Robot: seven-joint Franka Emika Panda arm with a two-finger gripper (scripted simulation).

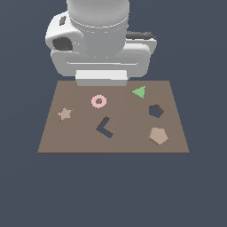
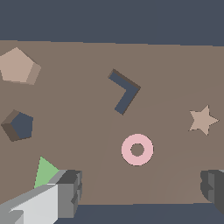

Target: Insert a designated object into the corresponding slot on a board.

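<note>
Pentagon (image 1: 158,135) lies loose beside its slot (image 1: 155,111) — pincer (image 2: 142,192) gapes empty, far off; centre over it first, fingers square to flat sides.

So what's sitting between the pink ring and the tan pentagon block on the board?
Nothing solid: between the pink ring and the pentagon block lies bare board. The dark L-shaped cut-out sits just beside that line. Both views show it.

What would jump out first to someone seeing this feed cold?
The bulky white arm looms over the far edge of the brown board. The tool hangs open and empty near the pink ring. At the exterior view's right, the tan pentagon block lies just in front of its dark pentagon slot.
</note>
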